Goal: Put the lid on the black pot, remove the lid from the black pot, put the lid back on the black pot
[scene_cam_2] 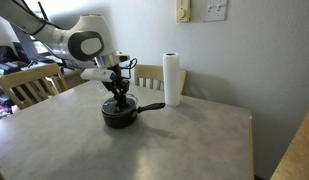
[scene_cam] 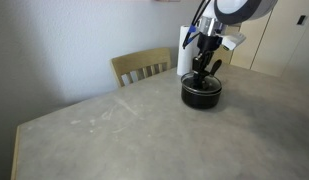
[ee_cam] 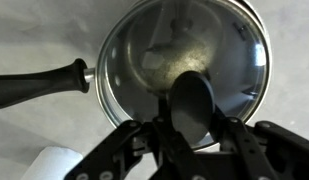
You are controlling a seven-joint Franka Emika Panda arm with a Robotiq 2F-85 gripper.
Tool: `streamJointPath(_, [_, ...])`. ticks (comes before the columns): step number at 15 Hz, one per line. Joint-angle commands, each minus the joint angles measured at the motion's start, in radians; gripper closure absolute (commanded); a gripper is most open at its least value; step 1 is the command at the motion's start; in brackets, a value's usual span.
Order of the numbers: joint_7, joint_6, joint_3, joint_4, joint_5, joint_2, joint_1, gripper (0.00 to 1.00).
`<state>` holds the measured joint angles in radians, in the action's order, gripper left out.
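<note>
The black pot (scene_cam: pixel 202 94) stands on the table's far side, its long handle (ee_cam: pixel 39 86) pointing left in the wrist view; it also shows in an exterior view (scene_cam_2: pixel 119 114). The glass lid (ee_cam: pixel 174 45) with its metal rim lies over the pot's mouth. My gripper (ee_cam: pixel 192 128) comes straight down over the pot, and its fingers press both sides of the lid's black knob (ee_cam: pixel 191 100). In both exterior views the gripper (scene_cam: pixel 201 73) (scene_cam_2: pixel 119 93) sits right on top of the pot.
A tall white paper-towel roll (scene_cam_2: pixel 172 80) stands just beyond the pot, also seen in an exterior view (scene_cam: pixel 184 42). Wooden chairs (scene_cam: pixel 142 68) (scene_cam_2: pixel 29 86) stand at the grey table's (scene_cam: pixel 114 130) edges. A wall is close behind.
</note>
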<state>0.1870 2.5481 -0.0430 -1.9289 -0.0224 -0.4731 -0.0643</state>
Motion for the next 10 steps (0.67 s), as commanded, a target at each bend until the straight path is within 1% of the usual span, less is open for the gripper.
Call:
streamJointPath(1, [-0.007, -0.004, -0.001, -0.048, 0.018, 0.035, 0.000, 0.86])
streamJointPath(10, [-0.020, 0.000, -0.008, -0.090, 0.052, 0.049, -0.002, 0.86])
